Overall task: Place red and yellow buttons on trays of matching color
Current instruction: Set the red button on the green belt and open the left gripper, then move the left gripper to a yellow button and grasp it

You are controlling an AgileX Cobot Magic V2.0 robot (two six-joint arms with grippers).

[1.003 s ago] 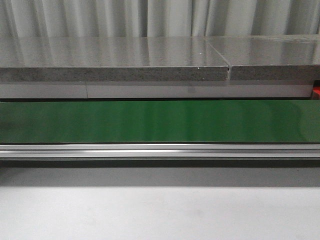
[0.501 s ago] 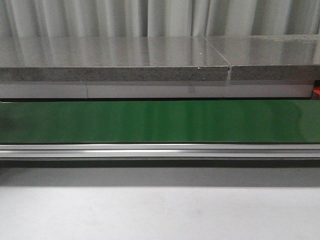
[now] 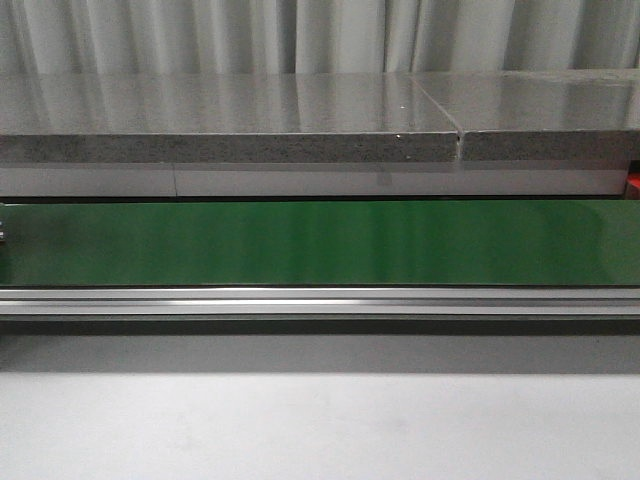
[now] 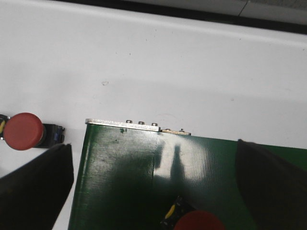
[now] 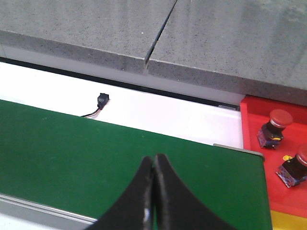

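Your left end effector [image 4: 153, 191] hangs spread wide over the green conveyor belt [image 4: 124, 182]'s end, a red button [image 4: 199, 221] between its fingers, cap up. Another red button [image 4: 23, 131] stands upright on the white desk [image 4: 168, 67]. Your right end effector [image 5: 153, 184] is pinched empty; two red buttons [image 5: 276, 125] stand upright in the red tray [image 5: 249, 124].

Green belt [image 3: 320, 242], red tray [image 5: 268, 158] with red buttons [image 5: 280, 116], speckled grey slab [image 3: 230, 148]
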